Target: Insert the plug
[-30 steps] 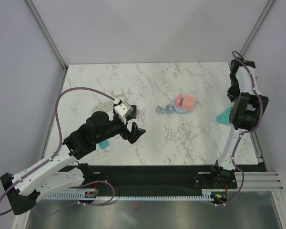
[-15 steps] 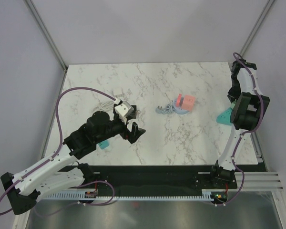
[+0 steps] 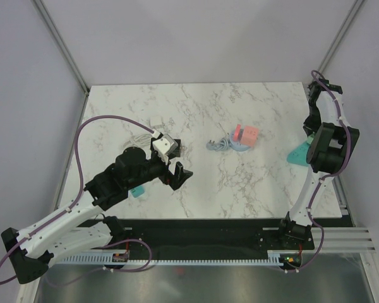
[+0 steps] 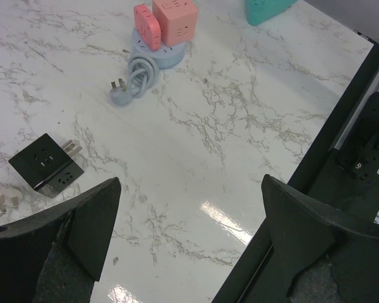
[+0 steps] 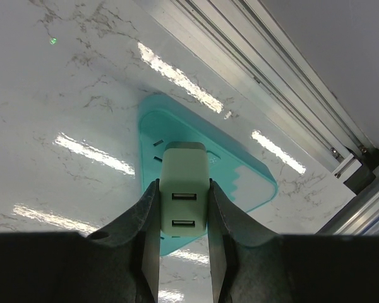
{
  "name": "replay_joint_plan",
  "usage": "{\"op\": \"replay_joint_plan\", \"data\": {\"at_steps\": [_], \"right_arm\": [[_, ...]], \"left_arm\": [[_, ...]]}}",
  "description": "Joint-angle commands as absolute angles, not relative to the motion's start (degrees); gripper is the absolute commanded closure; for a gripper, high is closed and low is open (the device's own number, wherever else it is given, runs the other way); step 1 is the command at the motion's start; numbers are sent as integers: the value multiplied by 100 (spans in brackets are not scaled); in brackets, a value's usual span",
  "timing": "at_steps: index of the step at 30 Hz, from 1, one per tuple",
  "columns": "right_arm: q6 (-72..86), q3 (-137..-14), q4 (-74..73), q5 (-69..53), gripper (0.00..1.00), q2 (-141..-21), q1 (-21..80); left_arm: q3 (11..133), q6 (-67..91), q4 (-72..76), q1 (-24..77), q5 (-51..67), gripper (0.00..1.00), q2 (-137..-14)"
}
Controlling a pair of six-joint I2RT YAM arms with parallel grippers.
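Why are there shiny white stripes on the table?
Right wrist: reflected light streaks the table around the held plug and teal socket block. Left wrist: one glare patch near the table's edge; the fingers look blurry. Top external: even light, no glare.

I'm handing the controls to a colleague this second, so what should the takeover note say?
Right gripper: shut on the pale USB charger, held over the teal triangular socket at the table's right edge.
Left gripper: open, holding nothing, above bare marble near the black cube socket.
Done: charger picked up and brought over the teal socket.
Left: the charger does not look seated; line its pins up with the slots, press it in, then release.
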State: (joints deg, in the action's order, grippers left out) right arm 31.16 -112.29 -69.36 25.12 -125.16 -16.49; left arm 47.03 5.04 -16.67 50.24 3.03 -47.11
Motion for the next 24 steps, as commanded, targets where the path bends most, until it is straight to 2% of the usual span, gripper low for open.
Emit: {"op": "replay_joint_plan", "data": {"at_steps": [1,12,24], "right_arm": [[3085,-10978,-6812,2259,100,-12419,-1749],[3111,-11021,-6768,1934,100,-12375,-1846],[3270,-10670,-6847,2276,100,-12199,-1890]], "left_arm": [[4781,325,-1591,5045,185,0,-4685],[4764,308,-1591,5045,150,0,-4676],[4772,299,-1600,5045,132,0,-4658]]}}
